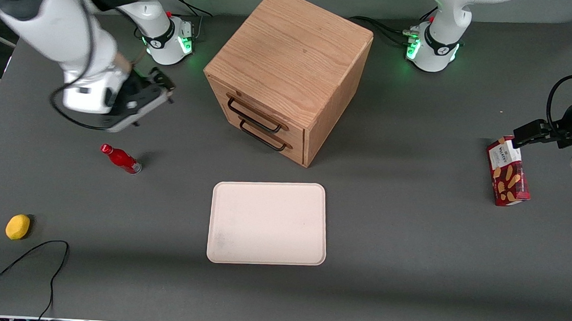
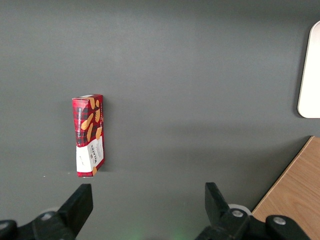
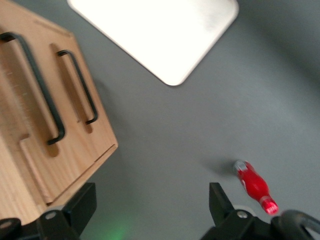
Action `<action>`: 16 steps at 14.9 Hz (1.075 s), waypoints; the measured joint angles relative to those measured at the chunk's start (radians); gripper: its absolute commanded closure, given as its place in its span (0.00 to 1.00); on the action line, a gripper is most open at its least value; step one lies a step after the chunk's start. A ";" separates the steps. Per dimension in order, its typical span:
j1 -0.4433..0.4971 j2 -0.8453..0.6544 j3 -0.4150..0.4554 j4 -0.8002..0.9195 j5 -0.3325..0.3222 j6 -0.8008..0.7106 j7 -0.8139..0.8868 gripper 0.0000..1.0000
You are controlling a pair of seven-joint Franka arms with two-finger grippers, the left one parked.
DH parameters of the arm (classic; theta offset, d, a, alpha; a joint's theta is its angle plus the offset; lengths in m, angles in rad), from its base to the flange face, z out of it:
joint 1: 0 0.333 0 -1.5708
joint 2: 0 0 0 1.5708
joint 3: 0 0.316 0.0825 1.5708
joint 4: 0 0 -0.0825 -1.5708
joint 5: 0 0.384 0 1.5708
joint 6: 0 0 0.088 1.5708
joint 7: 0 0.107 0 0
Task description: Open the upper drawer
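Observation:
The wooden cabinet (image 1: 291, 58) stands at the table's middle with both drawers shut. The upper drawer (image 1: 269, 111) has a thin black bar handle (image 1: 253, 114) and sits above the lower drawer (image 1: 273, 139). In the right wrist view the upper drawer's handle (image 3: 35, 85) lies beside the lower drawer's handle (image 3: 79, 86). My gripper (image 1: 166, 88) hovers above the table toward the working arm's end, apart from the cabinet's front. It points down at the table. It is open and empty (image 3: 150, 200).
A red bottle (image 1: 121, 158) stands on the table below the gripper and also shows in the right wrist view (image 3: 255, 186). A cream tray (image 1: 267, 223) lies nearer the camera than the cabinet. A yellow fruit (image 1: 17, 226) and a black cable (image 1: 26, 259) lie near the front edge. A cookie box (image 1: 507, 171) is at the parked arm's end.

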 measured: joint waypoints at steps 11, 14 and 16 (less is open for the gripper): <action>-0.036 0.106 0.241 0.000 0.052 0.021 -0.016 0.00; -0.046 0.162 0.242 0.001 0.090 0.067 -0.021 0.00; -0.049 0.204 0.242 0.003 0.094 0.088 -0.022 0.00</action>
